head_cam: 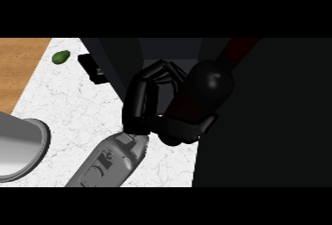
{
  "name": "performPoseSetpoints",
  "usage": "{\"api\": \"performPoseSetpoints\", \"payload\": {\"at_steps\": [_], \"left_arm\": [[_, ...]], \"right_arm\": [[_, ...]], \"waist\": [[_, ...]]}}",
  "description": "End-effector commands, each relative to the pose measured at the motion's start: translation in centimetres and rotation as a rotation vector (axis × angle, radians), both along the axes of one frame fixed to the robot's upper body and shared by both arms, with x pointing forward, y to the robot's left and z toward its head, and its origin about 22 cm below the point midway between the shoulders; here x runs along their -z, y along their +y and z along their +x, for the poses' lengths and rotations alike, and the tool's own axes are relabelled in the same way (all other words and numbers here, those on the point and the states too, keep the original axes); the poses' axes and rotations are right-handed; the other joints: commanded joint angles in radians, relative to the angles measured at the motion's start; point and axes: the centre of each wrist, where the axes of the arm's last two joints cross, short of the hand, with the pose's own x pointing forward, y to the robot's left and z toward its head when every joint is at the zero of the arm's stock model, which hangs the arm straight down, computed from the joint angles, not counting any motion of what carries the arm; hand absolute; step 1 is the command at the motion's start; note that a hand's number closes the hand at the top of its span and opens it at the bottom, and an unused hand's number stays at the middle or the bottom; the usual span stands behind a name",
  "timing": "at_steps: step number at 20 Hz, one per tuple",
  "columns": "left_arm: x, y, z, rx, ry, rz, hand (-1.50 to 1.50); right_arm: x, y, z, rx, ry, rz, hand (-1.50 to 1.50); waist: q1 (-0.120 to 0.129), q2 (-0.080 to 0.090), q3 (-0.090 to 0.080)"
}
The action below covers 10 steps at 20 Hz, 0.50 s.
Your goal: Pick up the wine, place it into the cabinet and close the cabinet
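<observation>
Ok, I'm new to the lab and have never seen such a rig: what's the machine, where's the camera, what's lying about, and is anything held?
This is a humanoid robot at a kitchen counter. The one picture is taken from its head, looking steeply down, so only a grey forearm shows, coming in from the lower edge. Its black left hand is curled round a dark wine bottle, held at the dark cabinet on the right. On the white marble counter sit a small green fruit and, cut off at the left edge, a round grey metal vessel. The right hand is out of view.
</observation>
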Motion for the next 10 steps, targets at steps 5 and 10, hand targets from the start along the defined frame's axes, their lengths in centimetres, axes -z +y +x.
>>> {"api": "performPoseSetpoints", "payload": {"at_steps": [5, 10], "left_arm": [[2.1, -1.6, -0.5, -0.034, 0.024, -0.014, 1.5], [0.8, -1.2, 0.8, -0.037, 0.035, -0.066, 1.5]], "right_arm": [[-0.2, -0.2, -1.5, -0.044, -0.041, 0.06, -1.5], [0.1, 0.3, -2.3, -0.044, -0.027, 0.053, -1.5]], "waist": [[0.0, 0.001, 0.0], [0.001, 0.0, 0.0]]}}
